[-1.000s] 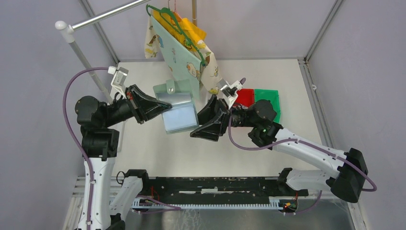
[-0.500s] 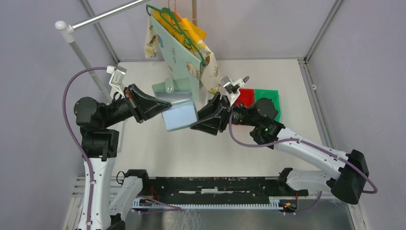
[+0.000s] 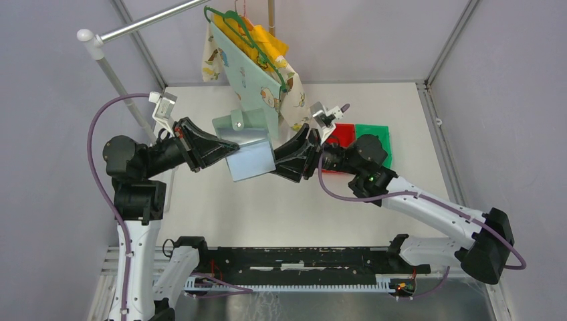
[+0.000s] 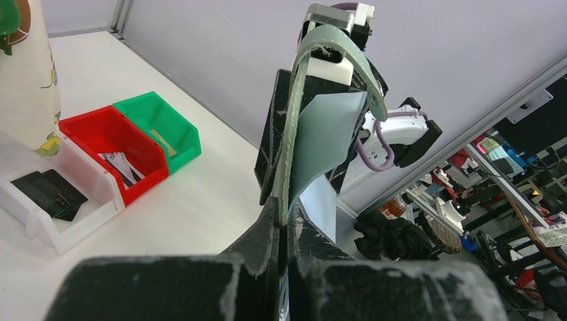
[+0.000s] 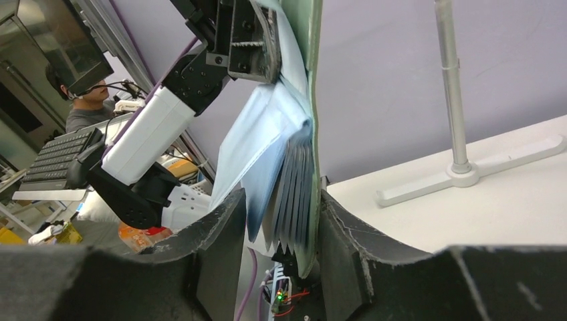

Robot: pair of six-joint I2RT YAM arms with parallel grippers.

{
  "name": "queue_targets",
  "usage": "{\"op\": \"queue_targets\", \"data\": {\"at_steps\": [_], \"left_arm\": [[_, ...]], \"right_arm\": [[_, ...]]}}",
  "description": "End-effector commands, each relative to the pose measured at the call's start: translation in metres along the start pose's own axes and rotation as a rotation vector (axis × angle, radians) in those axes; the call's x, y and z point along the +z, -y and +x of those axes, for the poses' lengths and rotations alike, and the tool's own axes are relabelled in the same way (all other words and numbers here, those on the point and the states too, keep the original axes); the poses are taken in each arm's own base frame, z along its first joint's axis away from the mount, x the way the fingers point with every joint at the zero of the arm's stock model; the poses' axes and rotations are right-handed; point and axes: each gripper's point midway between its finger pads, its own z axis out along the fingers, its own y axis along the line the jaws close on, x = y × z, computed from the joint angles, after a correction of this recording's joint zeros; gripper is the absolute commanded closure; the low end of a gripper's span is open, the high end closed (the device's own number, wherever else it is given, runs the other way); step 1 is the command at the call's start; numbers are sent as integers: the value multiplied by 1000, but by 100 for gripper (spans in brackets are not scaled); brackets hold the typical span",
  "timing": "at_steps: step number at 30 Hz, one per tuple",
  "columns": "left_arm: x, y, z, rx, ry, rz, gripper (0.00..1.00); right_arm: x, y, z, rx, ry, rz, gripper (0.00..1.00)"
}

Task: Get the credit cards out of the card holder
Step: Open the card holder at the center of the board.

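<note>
**Card holder held in the air between both grippers**

The left gripper point(image 3: 226, 148) is clamped tight on the left edge of the card holder point(image 3: 251, 160) and carries it clear of the table point(image 3: 220, 214), above the middle of it. In the left wrist view the grey-green cover stands on edge, rising straight up from the pinched fingers, with a pale blue-silver leaf fanned out beside it.

The right gripper point(image 3: 281, 159) meets the holder's opposite edge. In its wrist view the fingers point(image 5: 220, 227) stand partly apart, one on each side of the stacked shiny pockets point(image 5: 294, 194). Whether they press on the stack cannot be told. No card can be made out inside the pockets.

Toward the table's far right, a white bin point(image 4: 40, 224), a red bin point(image 3: 342, 136) and a green bin point(image 3: 374, 137) sit in a row, touching. A pale card point(image 4: 122, 166) with dark marks lies in the red bin, and a tan card point(image 4: 162, 139) lies in the green one.
</note>
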Motion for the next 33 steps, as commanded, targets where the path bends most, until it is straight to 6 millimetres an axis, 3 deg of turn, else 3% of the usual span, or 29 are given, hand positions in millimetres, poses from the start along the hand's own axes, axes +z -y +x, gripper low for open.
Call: {"op": "queue_targets", "data": {"at_steps": [1,5,10,19,25,33], "left_arm": [[-1,16,-8,34,14,32,98],[0,15,-11,42,19,27,98],[1,13,-14,24,25,17,98],[4,12,-18,-86,11,21,98],[4,22,-23,-94,22,36,98],[3,23,-21,-101,18,39,98]], "right_arm": [[7,-23,-31,-86,49,-83,53],[2,-39,-23,-111,0,-170,41],[-7,-36,-14,-139,-14,-149,38],[-5,-34,-14,-152,-11,-147,43],[-9,-37,-12,-162,12,-172,42],[-9,-28,-17,-141,46,-129,44]]}}
